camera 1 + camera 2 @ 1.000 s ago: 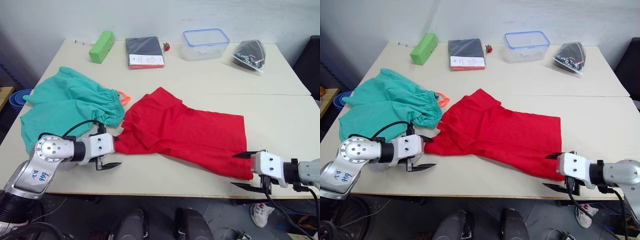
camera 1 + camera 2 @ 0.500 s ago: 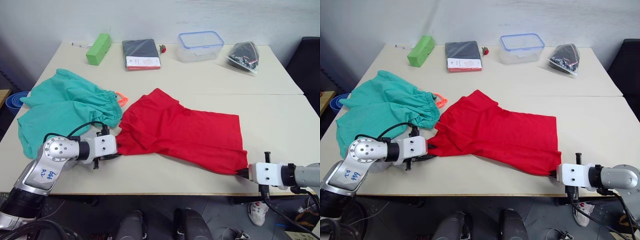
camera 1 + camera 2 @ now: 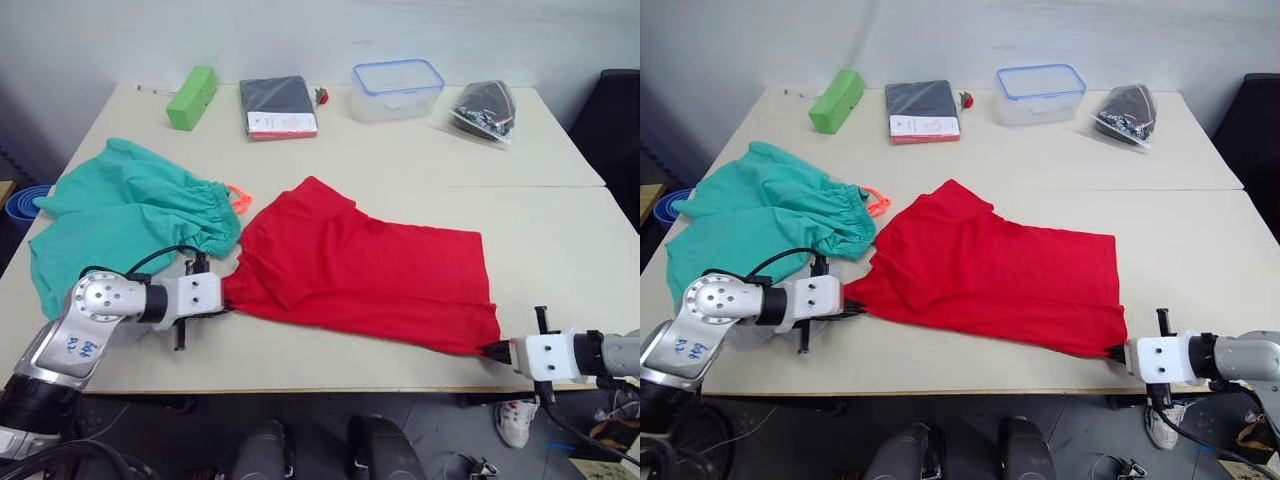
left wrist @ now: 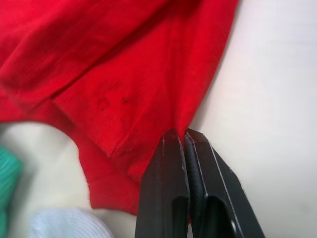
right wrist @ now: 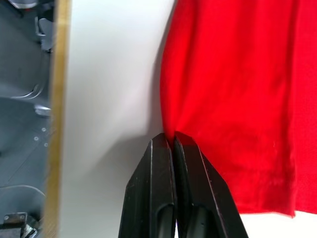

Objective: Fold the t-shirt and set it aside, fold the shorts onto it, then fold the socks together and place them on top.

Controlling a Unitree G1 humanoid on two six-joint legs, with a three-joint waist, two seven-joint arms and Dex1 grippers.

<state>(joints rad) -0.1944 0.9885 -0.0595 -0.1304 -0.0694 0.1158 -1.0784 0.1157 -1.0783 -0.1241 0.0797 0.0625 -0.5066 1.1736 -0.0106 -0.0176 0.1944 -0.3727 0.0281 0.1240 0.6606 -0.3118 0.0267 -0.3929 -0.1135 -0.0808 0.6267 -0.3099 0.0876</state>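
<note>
On the counter (image 3: 560, 230), the t-shirt (image 3: 370, 265) lies spread crosswise along the near half, partly folded, with creases near its left end. Both grippers have hold of it at opposite near corners.

Left gripper (image 4: 184, 141): jaws closed tight on a pinch of red fabric at the shirt's left corner, just beside the shorts (image 3: 130, 215). Right gripper (image 5: 173, 141): jaws likewise clamped on the hem at the right near corner, close to the counter edge. Cloth between the two looks fairly taut along the near edge.

Shorts sit bunched at the left of the counter, orange drawstring (image 3: 238, 197) showing at the waist, gathered edge touching or just beside the shirt's left end; cannot tell which. Socks: a pale knit patch (image 4: 69, 225) shows in the left wrist view near the shirt corner; probably a sock, not certain.

Far side of the counter: green block (image 3: 191, 96), dark packet (image 3: 277, 105), clear tub with blue rim (image 3: 398, 88), bagged dark items (image 3: 484, 107). All well apart from the work.

Judgement: shirt fold is in hand, task early.

Risks:
- Each pinch is small and at the very hem; a quick lift could pull cloth free of one side, giving a skewed fold.
- Left corner is close to the shorts; carrying the edge away from the robot may drag them along.
- Uneven lift heights would bunch the existing creases.
</note>
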